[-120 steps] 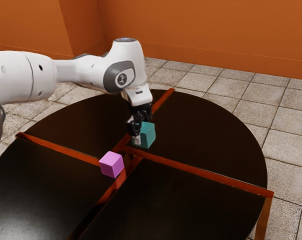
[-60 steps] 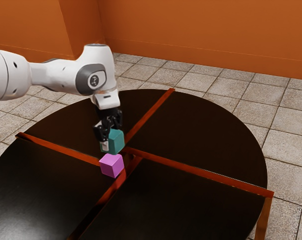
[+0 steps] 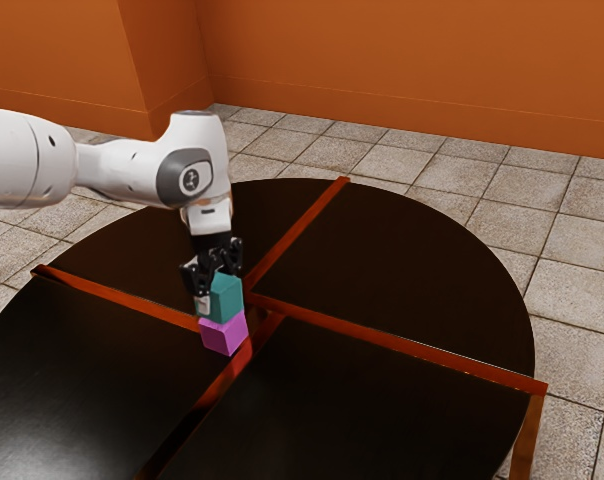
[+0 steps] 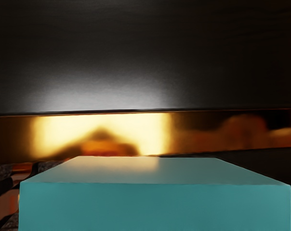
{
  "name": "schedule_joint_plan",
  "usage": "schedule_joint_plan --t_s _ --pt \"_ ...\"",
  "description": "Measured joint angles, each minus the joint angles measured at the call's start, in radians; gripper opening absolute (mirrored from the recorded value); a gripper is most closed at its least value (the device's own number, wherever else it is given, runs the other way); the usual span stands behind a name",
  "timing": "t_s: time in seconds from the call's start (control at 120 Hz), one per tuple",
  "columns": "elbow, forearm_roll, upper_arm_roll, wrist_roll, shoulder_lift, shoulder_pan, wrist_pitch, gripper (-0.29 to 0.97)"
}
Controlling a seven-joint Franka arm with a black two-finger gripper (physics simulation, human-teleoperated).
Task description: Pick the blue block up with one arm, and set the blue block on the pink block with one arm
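The teal-blue block (image 3: 226, 297) is held between my black fingers, with my gripper (image 3: 214, 290) shut on it. It sits directly on top of the pink block (image 3: 223, 334), which rests on the dark round table (image 3: 402, 270) near where the copper strips cross. In the wrist view the blue block (image 4: 155, 197) looms large just under my hand, with a copper strip (image 4: 136, 132) beyond it.
Copper strips (image 3: 382, 345) split the black tabletop into quarters. The white arm (image 3: 102, 165) reaches in from the exterior view's left. Tiled floor (image 3: 542, 200) and orange walls (image 3: 412, 60) surround the table.
My hand carried the blue block toward the exterior view's left and downward, from above the strip crossing to resting on top of the pink block.
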Motion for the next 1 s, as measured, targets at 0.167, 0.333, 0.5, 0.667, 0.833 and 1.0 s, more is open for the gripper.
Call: schedule_joint_plan --t_s 0.167,0.333,0.5,0.667,0.833,1.0 --pt "0.001 0.002 0.001 0.027 0.015 -0.001 0.036 0.33" --pt "-0.003 0.000 0.001 0.048 0.011 0.017 0.060 0.33" --pt "-0.018 -0.001 0.000 0.064 0.013 0.028 0.070 0.33" --pt "-0.026 -0.005 0.000 0.076 0.016 0.033 0.072 0.41" --pt "-0.026 -0.010 0.000 0.086 0.020 0.038 0.068 0.54" --pt "-0.038 -0.013 -0.001 0.094 -0.005 0.036 0.065 0.62"
